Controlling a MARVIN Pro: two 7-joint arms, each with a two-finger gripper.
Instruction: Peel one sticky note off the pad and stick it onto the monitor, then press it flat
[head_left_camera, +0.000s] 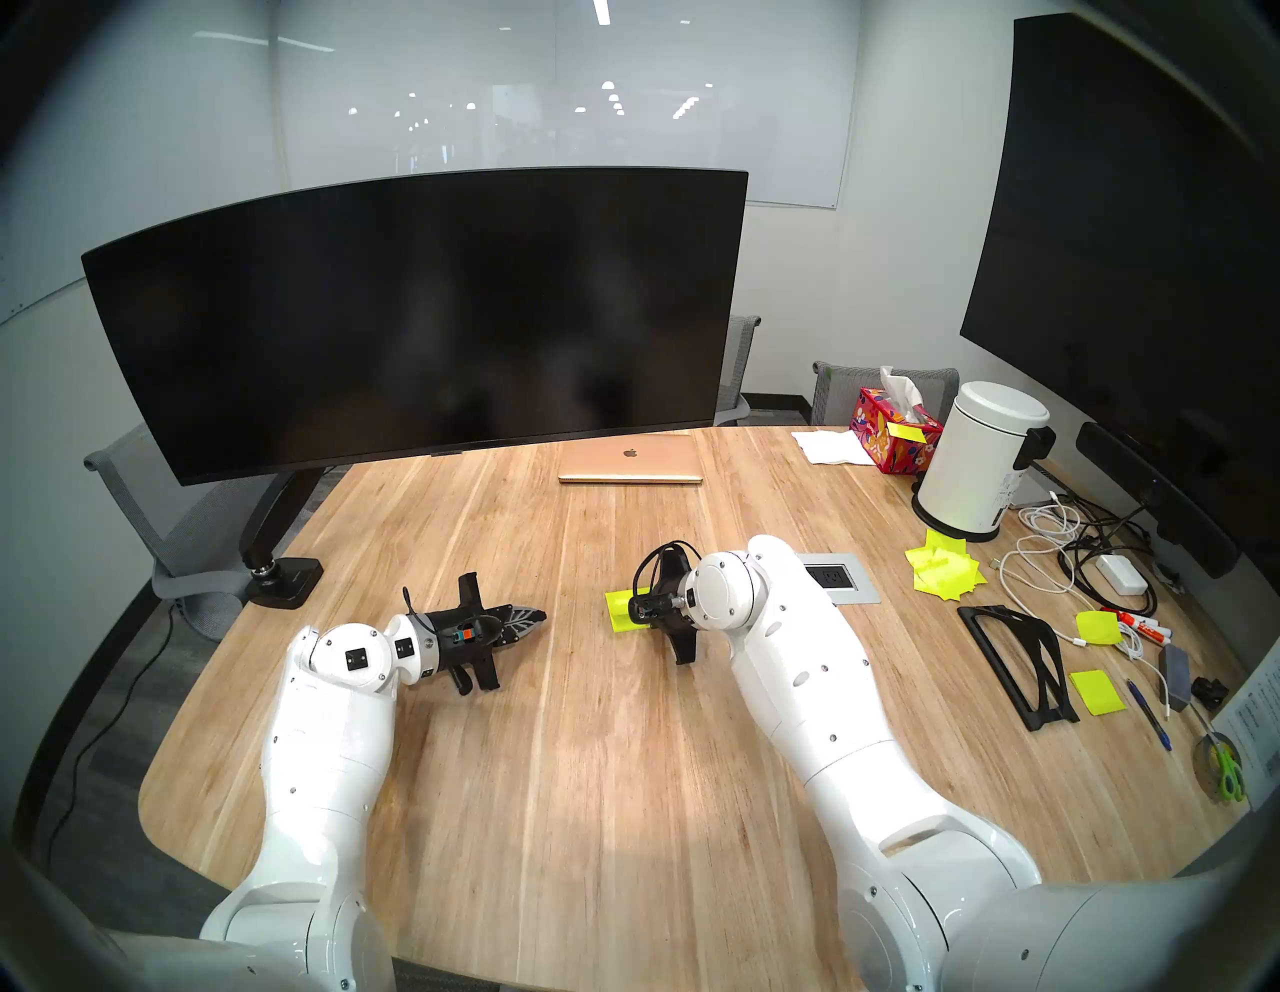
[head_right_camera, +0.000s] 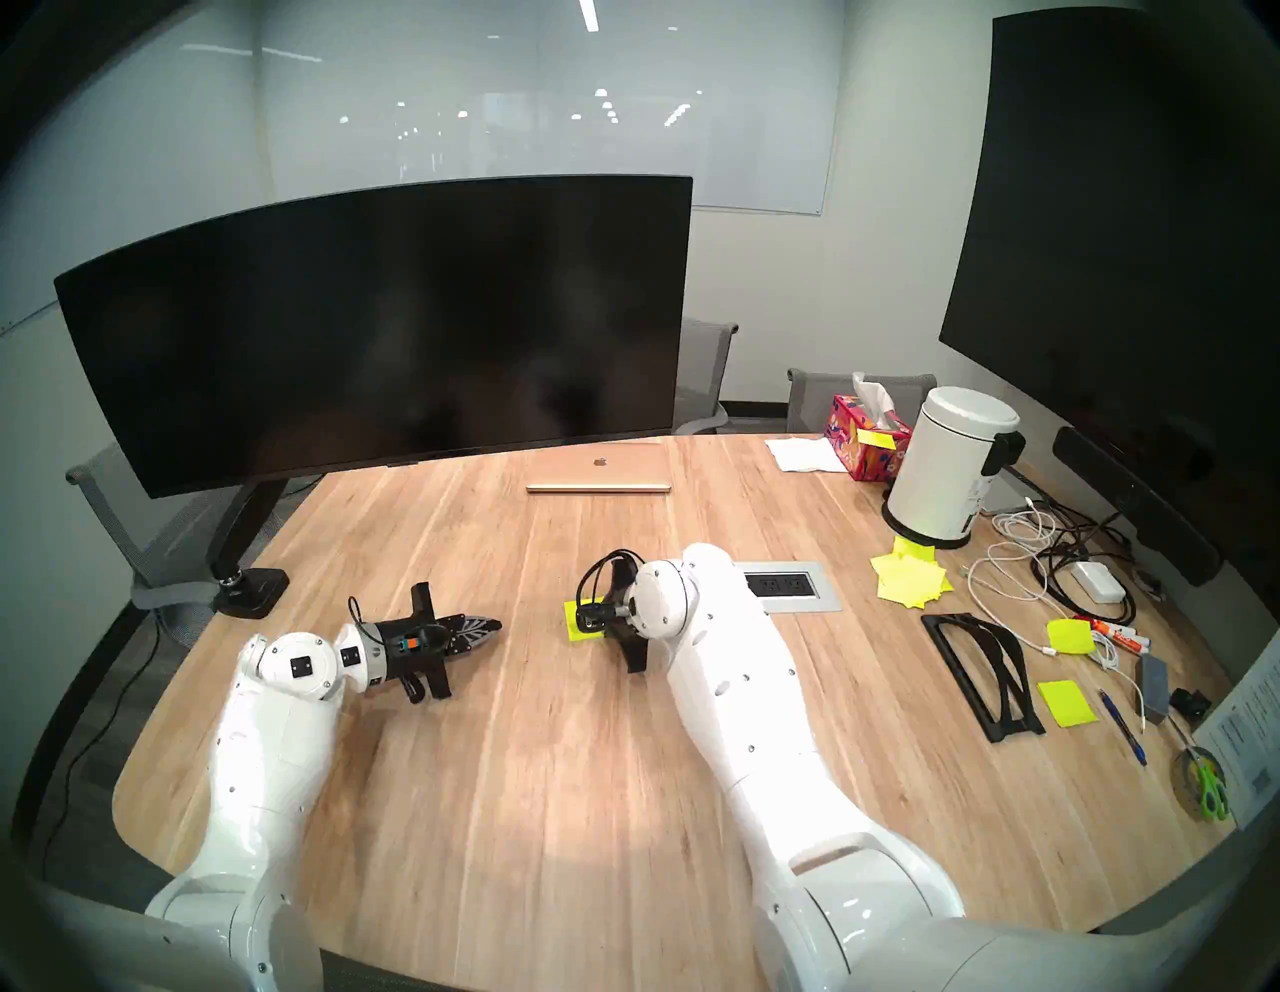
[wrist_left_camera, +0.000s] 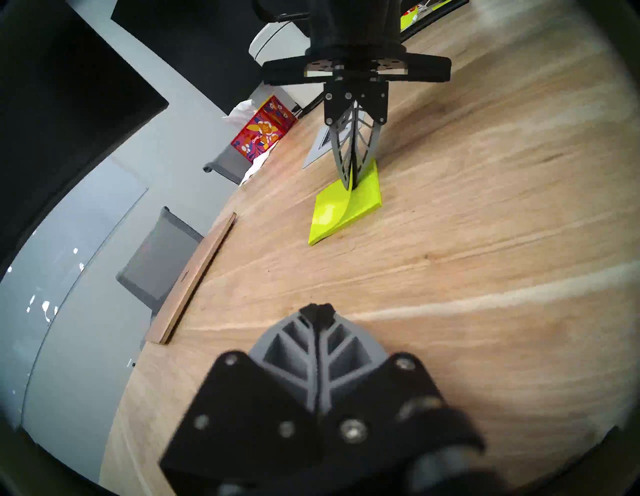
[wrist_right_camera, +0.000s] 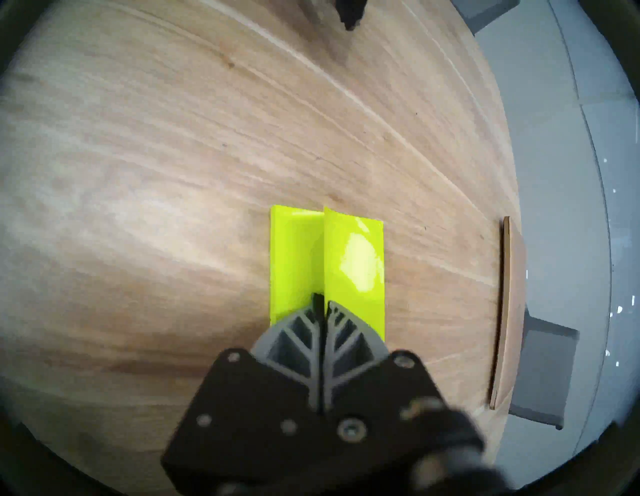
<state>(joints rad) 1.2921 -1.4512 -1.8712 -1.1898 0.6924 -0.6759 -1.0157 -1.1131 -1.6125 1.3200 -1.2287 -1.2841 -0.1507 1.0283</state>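
While right gripper (wrist_right_camera: 323, 306) pinches one sticky note (wrist_right_camera: 353, 256)

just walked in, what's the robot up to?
The right gripper is shut on the top sticky note, lifting its edge off the pad on the table. The left gripper is shut, empty, off to the side. Nothing is on the monitor yet.

From your head view, the right claw (head_left_camera: 641, 601) fingertips are hidden behind the wrist — the pad (head_left_camera: 618, 609) shows only partly.
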